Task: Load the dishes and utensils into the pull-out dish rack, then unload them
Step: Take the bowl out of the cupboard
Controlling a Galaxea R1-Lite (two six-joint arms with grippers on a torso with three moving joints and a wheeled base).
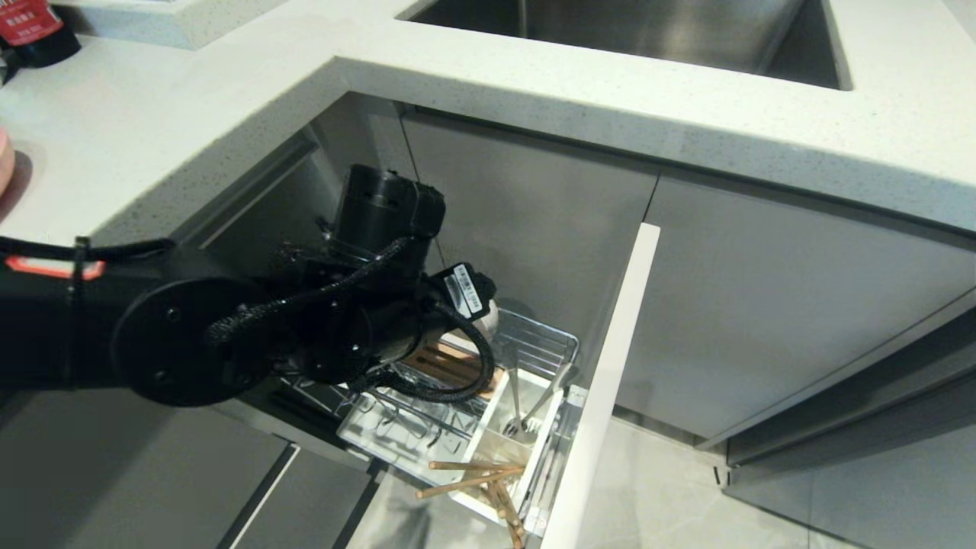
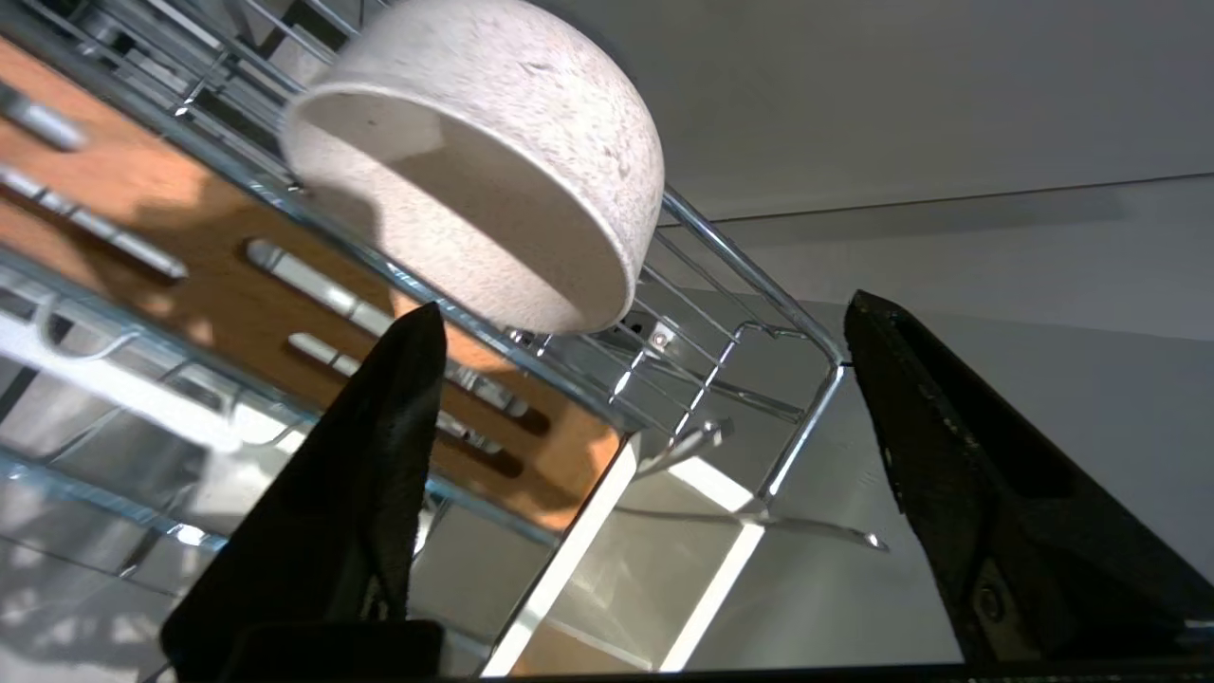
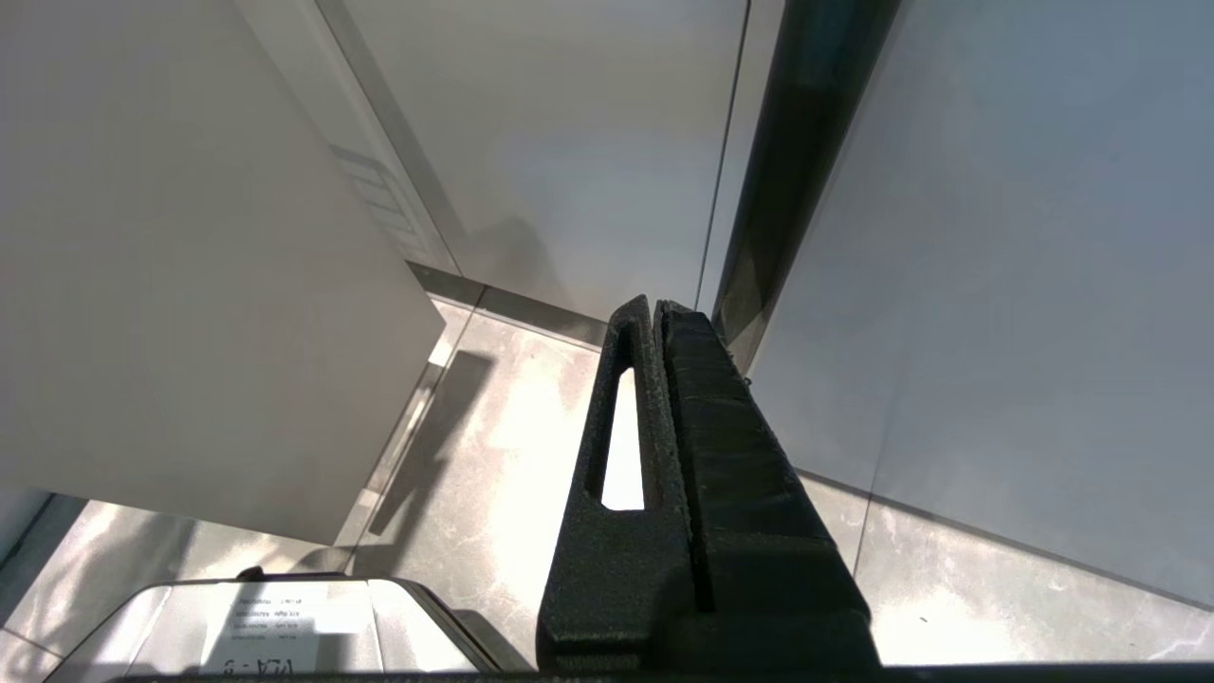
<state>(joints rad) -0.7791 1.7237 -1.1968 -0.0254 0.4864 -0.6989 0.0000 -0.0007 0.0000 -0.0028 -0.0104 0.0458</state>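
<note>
Left gripper [image 2: 645,323]: jaws stand wide apart with nothing between them, reaching over the pulled-out rack.
Small white speckled bowl [image 2: 484,161]: tipped on its side against the chrome wires, just beyond the tip of one black finger [image 2: 379,455], apart from both pads; its hollow faces the wooden strip.
Chrome wire pull-out dish rack [image 1: 534,343]: drawn out under the pale stone counter [image 1: 610,107], directly below and ahead of the open jaws.
Slotted brown wooden strip [image 2: 237,285]: lies across the rack, behind that same finger.
Slim silver metal spoon [image 1: 515,400]: stands in the white plastic utensil caddy [image 1: 496,415], beyond the jaws' gap in the wrist view.
Light-brown wooden chopsticks [image 1: 476,479]: lean out of the caddy's near end, well clear of the jaws.
Grey cabinet front [image 1: 602,381]: edge-on beside the rack.
Right gripper [image 3: 656,318]: jaws pressed together, empty, hanging above the grey tiled floor [image 3: 493,446] between cabinet panels.
</note>
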